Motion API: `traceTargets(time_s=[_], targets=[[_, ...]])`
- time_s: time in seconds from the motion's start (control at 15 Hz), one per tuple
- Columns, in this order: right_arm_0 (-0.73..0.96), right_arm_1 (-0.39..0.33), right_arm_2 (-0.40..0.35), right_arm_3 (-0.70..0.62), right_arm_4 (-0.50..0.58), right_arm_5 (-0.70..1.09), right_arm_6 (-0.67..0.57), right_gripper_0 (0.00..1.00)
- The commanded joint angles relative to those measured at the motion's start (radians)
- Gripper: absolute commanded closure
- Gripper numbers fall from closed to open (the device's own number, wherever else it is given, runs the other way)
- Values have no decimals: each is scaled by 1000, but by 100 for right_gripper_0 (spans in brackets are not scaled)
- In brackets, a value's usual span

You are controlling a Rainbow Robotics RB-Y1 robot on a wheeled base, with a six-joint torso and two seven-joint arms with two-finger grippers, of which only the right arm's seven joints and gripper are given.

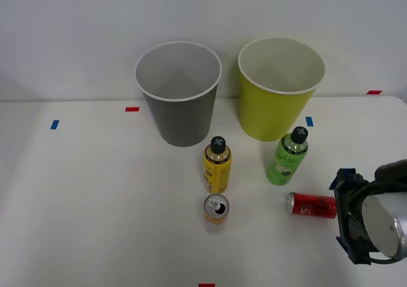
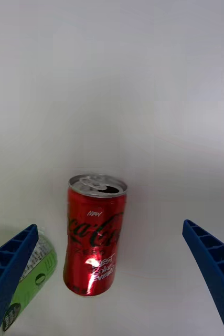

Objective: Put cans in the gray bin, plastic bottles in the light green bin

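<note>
- Nearest your front camera, the right gripper [image 1: 353, 222] is hovering at the right edge of the counter [image 1: 95, 204], and you are looking at a gripper that is spread wide and holding nothing.
- In the wrist view, its two blue fingers [image 2: 9, 268] are sitting apart at the corners, with the red can [image 2: 95, 233] lying between them but not touching either.
- You are seeing that red can [image 1: 311, 205] lying on its side on the counter, just beside the gripper, with its silver top pointing toward the other items.
- The orange-yellow can [image 1: 216, 209] is standing upright near the middle of the counter, directly in front of the yellow bottle [image 1: 217, 166].
- The green bottle [image 1: 289, 156] is standing just in front of the light green bin [image 1: 280, 86]; its label is also peeking past one finger in the wrist view [image 2: 33, 273].
- The gray bin [image 1: 179, 90] is sitting beside the light green one, and as far as you can see into them, both are looking empty.
- By this reckoning, you are at the very start: none of the four items is sorted yet, and the red can appears to be the first one you are going for.
</note>
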Motion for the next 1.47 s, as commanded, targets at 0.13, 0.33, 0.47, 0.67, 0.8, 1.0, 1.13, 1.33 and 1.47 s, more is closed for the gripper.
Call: traceTargets(time_s=[0.13, 0.33, 0.47, 0.67, 0.8, 1.0, 1.13, 1.33, 1.47], targets=[[-80, -31, 19, 113, -35, 4, -115, 5], [-127, -65, 39, 197, -60, 4, -142, 5], [-161, -90, 40, 259, -110, 4, -159, 5], [-213, -104, 66, 335, -143, 4, -184, 5], [-244, -108, 100, 381, -147, 4, -205, 5], [-269, -105, 100, 407, -178, 4, -228, 5], [-270, -105, 100, 407, -187, -6, -234, 5], [-269, -105, 108, 407, -178, -18, -224, 5], [-269, -105, 122, 409, -140, -18, -219, 5]])
